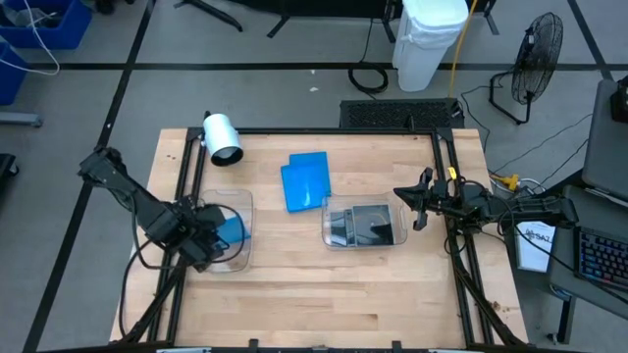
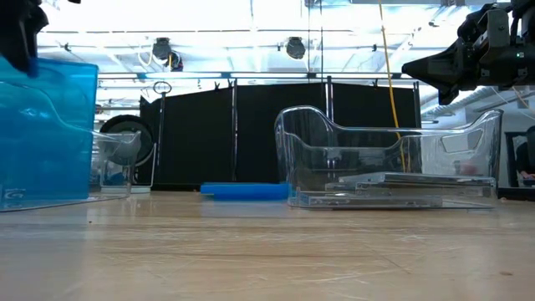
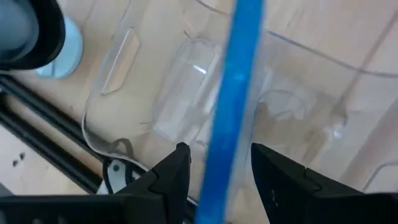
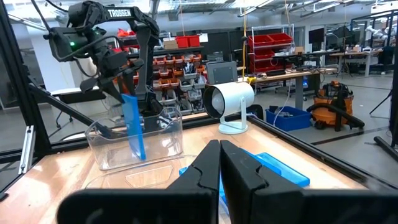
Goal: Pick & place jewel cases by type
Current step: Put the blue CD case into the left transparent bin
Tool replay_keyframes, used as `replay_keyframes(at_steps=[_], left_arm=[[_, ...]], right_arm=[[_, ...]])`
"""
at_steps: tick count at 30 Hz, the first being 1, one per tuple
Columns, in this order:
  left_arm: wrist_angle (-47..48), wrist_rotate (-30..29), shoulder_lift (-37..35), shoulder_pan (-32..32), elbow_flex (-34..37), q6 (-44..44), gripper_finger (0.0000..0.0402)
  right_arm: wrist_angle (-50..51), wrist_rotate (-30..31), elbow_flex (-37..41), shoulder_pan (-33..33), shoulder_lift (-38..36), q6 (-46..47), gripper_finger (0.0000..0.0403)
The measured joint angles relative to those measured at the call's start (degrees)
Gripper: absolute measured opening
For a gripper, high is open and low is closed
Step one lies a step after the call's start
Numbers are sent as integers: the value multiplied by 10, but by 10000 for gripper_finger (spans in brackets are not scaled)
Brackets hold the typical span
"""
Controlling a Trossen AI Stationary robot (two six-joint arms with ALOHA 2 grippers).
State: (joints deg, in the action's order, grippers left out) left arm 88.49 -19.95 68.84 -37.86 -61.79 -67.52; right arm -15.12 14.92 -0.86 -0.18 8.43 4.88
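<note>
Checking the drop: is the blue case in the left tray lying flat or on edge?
On edge: the blue case stands upright in the left tray.

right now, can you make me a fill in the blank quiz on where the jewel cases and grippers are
1. The left gripper stands over the left clear tray with a ____ jewel case on edge between its fingers.
2. The dark jewel cases lie in the ____ clear tray.
3. On bare wood between the trays lie ____ blue jewel cases.
4. The right gripper is ____.

Missing words: blue; right; two; shut
</note>
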Motion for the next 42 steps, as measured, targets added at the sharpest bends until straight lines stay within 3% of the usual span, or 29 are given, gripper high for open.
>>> replay_keyframes(at_steps=[8, 15, 18, 32, 35, 39, 42], left_arm=[[-15, -9, -1, 25, -63, 35, 175], [-19, -97, -1, 29, -135, 71, 175], [-49, -105, -1, 29, -147, 80, 175], [-91, -89, 2, 29, -136, 87, 175], [-93, -116, 2, 29, -135, 85, 175], [-154, -211, 6, 31, -95, 88, 175], [-272, -229, 9, 57, -38, 183, 175]], right_arm=[[0, 0, 0, 0, 0, 0, 4], [0, 0, 0, 0, 0, 0, 4], [0, 0, 0, 0, 0, 0, 4], [0, 0, 0, 0, 0, 0, 4], [0, 0, 0, 0, 0, 0, 4], [0, 0, 0, 0, 0, 0, 4], [0, 0, 0, 0, 0, 0, 4]])
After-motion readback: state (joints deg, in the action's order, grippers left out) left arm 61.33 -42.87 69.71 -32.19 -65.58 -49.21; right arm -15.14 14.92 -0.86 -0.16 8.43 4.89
